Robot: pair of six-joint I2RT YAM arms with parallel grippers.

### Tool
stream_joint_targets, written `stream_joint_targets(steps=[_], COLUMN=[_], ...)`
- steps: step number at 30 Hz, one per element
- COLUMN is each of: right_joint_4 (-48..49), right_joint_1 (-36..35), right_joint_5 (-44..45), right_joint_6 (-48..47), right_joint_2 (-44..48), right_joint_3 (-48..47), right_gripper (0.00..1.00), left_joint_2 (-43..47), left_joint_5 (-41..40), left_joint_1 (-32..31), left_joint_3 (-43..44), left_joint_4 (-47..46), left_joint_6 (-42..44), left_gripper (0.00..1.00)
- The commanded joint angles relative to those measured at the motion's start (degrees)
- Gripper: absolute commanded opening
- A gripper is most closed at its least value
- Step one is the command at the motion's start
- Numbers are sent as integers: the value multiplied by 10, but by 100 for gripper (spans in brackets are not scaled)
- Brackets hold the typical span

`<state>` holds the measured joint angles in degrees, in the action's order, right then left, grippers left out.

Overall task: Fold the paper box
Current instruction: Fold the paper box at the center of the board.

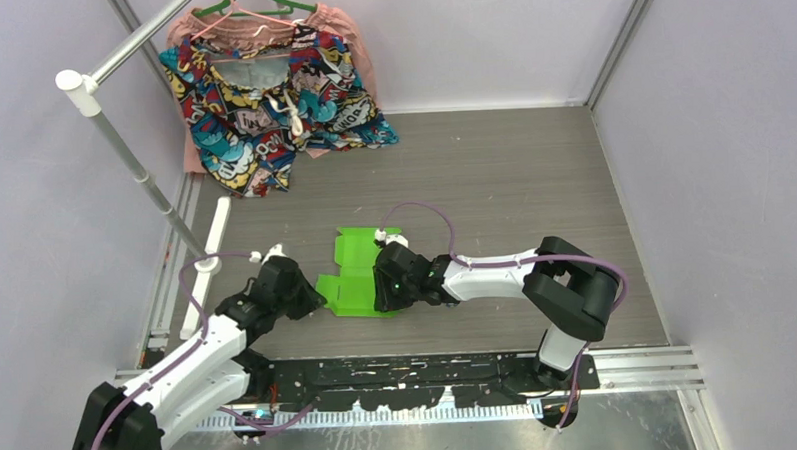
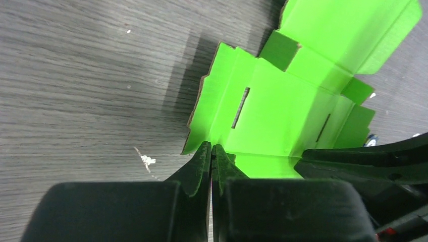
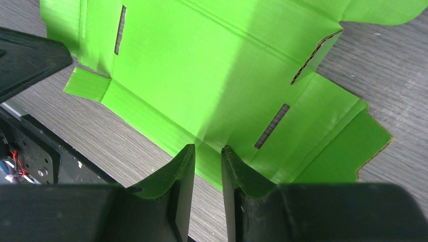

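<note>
The paper box (image 1: 361, 271) lay opened out on the counter (image 1: 513, 171) btwn the arms, its left flap apparently lifted. Fingers of the left gripper (image 2: 212, 151) were pressed together at that flap's edge — can't tell if card was caught. Fingers of the right gripper (image 3: 208, 151) stood slightly spread over the near edge, holding nothing. Risk: flap slips out or creases off its score line if the sheet slides unpinned. Count — one box, two grippers, one patterned garment (image 1: 270, 109).
</note>
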<state>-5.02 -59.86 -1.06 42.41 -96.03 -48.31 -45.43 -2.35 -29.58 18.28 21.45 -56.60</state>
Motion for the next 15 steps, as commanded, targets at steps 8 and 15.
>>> stream_joint_targets(steps=[8,15], right_joint_4=[-75,-70], right_joint_1=[1,1], right_joint_5=[18,19], right_joint_6=[-12,-11], right_joint_2=[-47,-52], right_joint_3=[23,22], right_gripper=[32,32], left_joint_2=[-53,-50], left_joint_5=[41,45], left_joint_1=[-1,-1], left_joint_3=[-4,7], left_joint_4=[-55,-54], left_joint_6=[6,6], left_gripper=[0,0])
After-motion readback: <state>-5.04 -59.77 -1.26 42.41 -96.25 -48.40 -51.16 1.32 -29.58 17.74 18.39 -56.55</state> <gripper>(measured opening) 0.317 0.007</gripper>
